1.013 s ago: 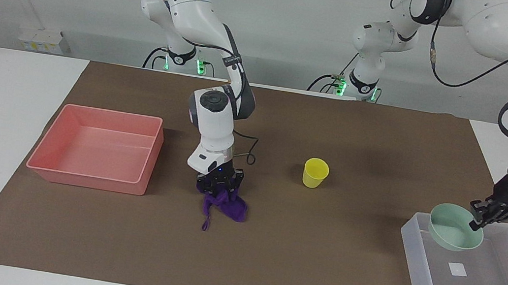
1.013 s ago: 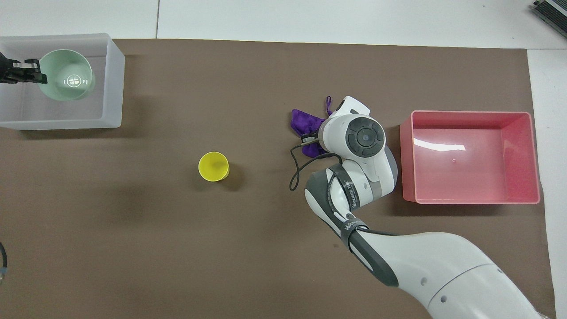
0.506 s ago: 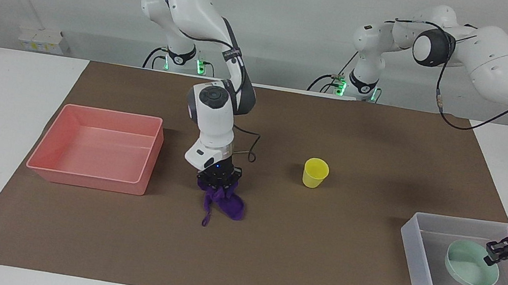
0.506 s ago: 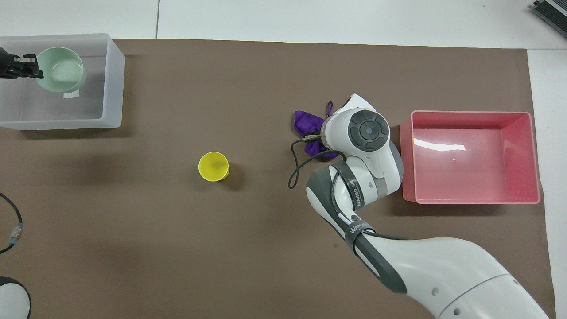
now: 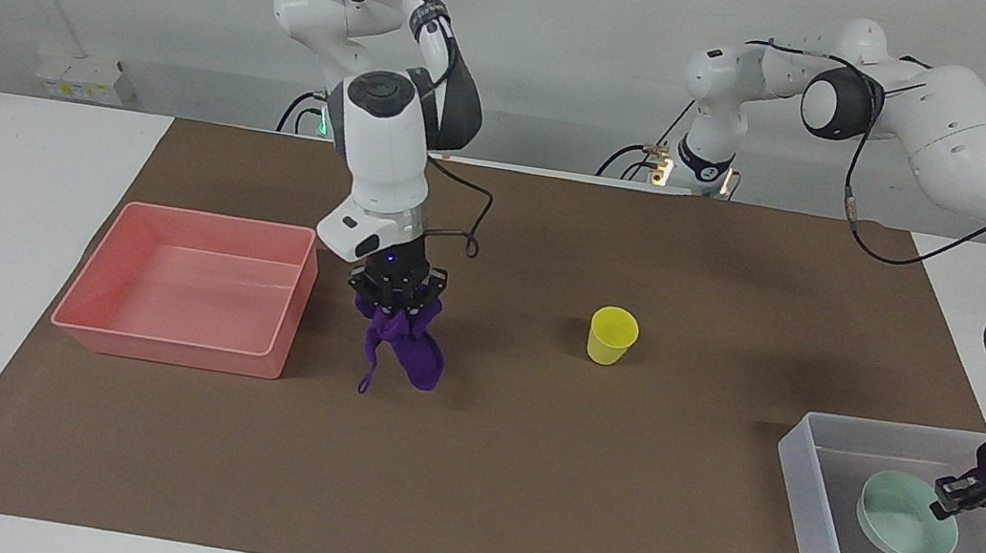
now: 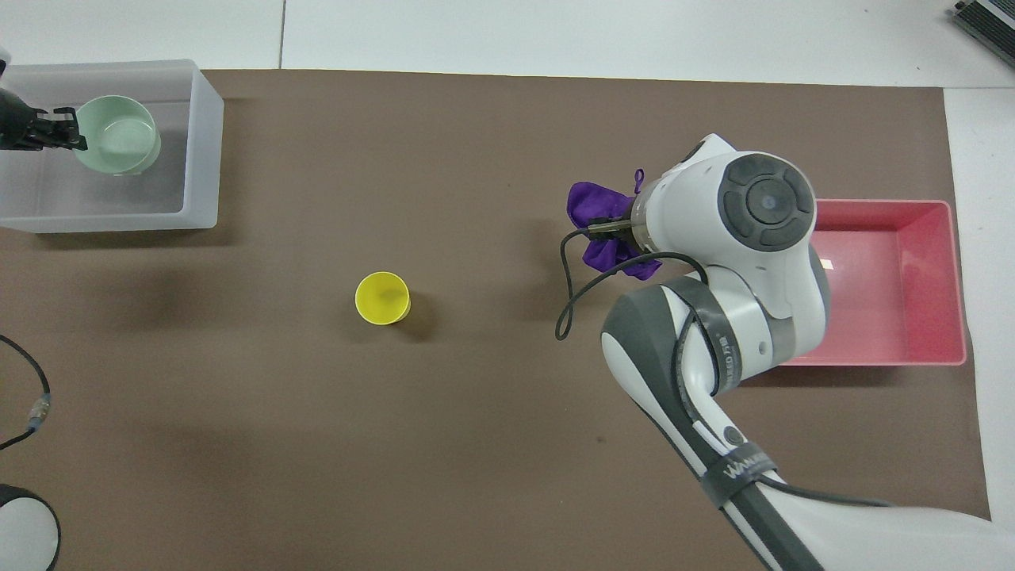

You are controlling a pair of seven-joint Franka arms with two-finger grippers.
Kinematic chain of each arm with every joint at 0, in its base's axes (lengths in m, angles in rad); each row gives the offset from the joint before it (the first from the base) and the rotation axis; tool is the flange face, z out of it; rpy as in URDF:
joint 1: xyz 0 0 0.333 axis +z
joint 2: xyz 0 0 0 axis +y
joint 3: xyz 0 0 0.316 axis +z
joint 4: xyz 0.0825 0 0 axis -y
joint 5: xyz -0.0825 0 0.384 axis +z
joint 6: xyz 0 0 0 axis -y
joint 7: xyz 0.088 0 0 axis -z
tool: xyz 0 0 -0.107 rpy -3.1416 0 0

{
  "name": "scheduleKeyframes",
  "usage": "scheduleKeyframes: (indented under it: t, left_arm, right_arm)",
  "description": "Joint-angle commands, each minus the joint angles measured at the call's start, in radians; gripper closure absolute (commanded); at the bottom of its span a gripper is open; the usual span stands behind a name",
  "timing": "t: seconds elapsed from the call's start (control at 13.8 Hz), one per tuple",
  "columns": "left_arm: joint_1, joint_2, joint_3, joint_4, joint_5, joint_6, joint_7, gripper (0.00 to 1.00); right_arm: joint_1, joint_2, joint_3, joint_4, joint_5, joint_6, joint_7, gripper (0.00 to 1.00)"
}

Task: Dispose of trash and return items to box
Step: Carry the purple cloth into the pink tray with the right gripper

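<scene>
since a second ago my right gripper (image 5: 394, 299) has lifted the pinched purple cloth (image 5: 402, 347) off the brown mat (image 5: 523, 474); my left gripper (image 5: 947, 497), seemingly still clamping the rim, has lowered the green bowl (image 5: 905, 518) into the frosted box (image 5: 812, 476).

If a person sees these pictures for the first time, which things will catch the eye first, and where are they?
First, the deep-purple fabric cloth hanging from the shut right gripper, in the air beside the pink rectangular plastic tray. Next, the small yellow plastic cup standing alone mid-mat. Last, the mint-green round bowl inside the frosted-white plastic box at the left arm's end, its rim pinched by the left gripper.
</scene>
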Motion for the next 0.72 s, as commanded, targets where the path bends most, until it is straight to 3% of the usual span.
scheduleKeyframes:
  t: [0.0,0.29,0.36,0.43,0.58,0.65]
  left_arm:
    - [0.011,-0.003,-0.004,-0.041,0.004,0.035,0.0,1.0]
    - [0.018,-0.018,-0.004,-0.073,0.007,0.058,0.0,1.0]
    - [0.022,-0.023,-0.004,-0.073,0.004,0.041,0.0,0.91]
    - [0.028,-0.032,-0.004,-0.073,0.013,0.029,0.0,0.62]
    - [0.026,-0.043,-0.004,-0.073,0.015,0.027,0.001,0.36]
    - [0.025,-0.061,-0.004,-0.075,0.015,0.025,0.003,0.16]
  right_arm:
    - [-0.041,-0.093,0.008,-0.02,-0.008,-0.07,0.014,1.0]
    - [-0.106,-0.146,0.01,-0.02,-0.014,-0.126,-0.043,1.0]
    - [-0.124,-0.146,0.01,-0.02,-0.014,-0.132,-0.06,1.0]
    - [-0.139,-0.15,0.01,-0.02,-0.014,-0.138,-0.077,1.0]
    - [-0.187,-0.152,0.011,-0.024,-0.014,-0.144,-0.127,1.0]
    - [-0.207,-0.15,0.011,-0.024,-0.014,-0.15,-0.159,1.0]
